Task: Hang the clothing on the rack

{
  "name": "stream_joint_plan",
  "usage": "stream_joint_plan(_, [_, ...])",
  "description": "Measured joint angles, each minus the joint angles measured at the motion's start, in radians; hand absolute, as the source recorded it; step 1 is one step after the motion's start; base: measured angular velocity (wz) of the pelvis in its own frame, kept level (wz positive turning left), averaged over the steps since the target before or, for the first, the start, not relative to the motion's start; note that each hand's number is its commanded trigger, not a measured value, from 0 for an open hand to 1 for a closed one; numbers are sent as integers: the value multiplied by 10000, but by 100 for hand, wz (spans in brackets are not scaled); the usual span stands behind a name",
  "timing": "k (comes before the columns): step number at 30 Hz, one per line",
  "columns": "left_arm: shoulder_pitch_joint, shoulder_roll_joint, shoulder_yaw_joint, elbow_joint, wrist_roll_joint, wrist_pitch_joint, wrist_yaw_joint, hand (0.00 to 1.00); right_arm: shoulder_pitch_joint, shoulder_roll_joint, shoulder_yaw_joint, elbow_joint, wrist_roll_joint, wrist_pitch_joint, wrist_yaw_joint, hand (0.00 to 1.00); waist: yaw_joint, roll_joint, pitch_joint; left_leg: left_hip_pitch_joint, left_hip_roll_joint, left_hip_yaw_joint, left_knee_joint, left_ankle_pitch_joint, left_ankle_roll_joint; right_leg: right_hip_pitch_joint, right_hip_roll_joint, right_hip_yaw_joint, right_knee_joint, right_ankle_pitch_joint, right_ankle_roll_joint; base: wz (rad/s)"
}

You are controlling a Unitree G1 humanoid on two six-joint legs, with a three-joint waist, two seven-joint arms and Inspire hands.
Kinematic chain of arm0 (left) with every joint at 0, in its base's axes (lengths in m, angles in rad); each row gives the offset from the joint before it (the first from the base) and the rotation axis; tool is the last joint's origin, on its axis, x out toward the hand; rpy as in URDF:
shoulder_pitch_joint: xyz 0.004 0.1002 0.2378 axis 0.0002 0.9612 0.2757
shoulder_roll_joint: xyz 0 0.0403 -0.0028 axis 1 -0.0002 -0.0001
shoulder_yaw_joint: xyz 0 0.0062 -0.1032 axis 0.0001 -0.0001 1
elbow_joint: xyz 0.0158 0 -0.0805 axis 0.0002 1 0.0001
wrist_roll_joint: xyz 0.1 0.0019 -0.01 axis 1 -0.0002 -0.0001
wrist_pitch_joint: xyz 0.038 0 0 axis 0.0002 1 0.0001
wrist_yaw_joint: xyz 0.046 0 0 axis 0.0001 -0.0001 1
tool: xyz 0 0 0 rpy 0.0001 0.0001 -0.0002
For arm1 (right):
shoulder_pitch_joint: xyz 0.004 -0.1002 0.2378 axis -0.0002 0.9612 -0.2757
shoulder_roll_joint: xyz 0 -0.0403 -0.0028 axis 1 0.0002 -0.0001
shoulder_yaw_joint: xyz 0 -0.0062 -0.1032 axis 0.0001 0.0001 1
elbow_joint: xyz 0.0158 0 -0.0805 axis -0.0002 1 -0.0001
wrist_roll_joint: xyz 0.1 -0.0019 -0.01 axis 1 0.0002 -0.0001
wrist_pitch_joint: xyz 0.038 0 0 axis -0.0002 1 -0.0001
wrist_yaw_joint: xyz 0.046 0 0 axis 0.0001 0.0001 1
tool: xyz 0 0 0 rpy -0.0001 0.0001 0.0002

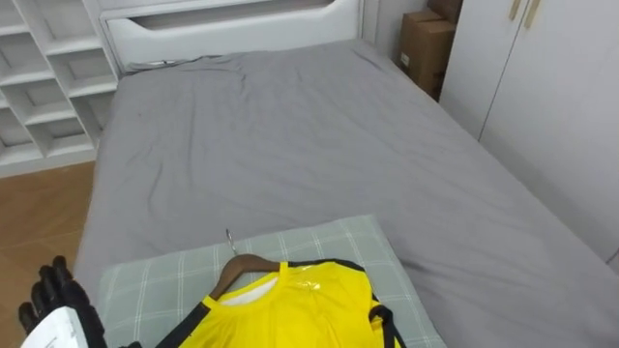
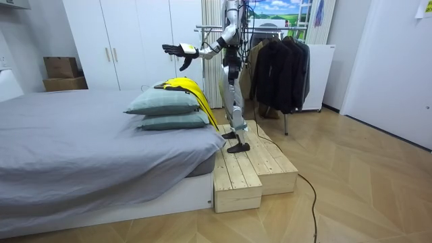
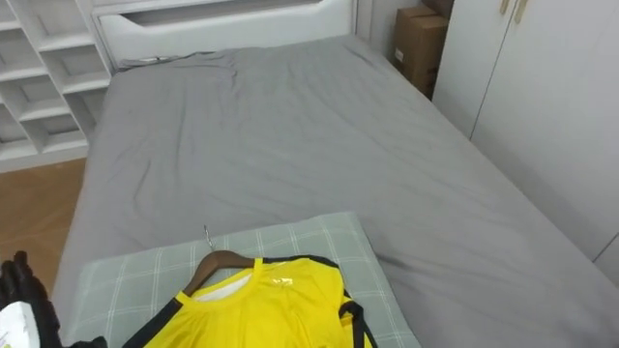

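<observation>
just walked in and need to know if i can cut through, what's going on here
The robot stands on a wooden platform at the pillow end of the bed, facing it. A yellow shirt on a wooden hanger lies on the stacked pillows, with nothing holding it. The robot's left hand is open and raised near the pillows, not touching the shirt. A clothes rack of dark coats stands behind the robot.

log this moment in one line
yellow shirt on hanger, lying on pillow, not yet picked up | left hand open, raised near pillow, empty | robot on wooden platform
</observation>
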Motion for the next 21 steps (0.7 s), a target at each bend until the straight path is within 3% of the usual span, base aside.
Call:
stream_joint_plan(14, [-820,-14,-410,816,1256,-10,-1663,0,-145,57,-589,139,-860,-120,105,0,-348,-4,21,131,-12,33,-21,0,1,-22,-36,-16,298,2,2,0])
stream_joint_plan(21, [-899,-144,-789,822,1732,214,-2443,0,-151,53,-878,281,-1004,-68,97,0,-588,160,-12,183,-12,78,-21,0,1,15,-39,-11,306,3,4,0])
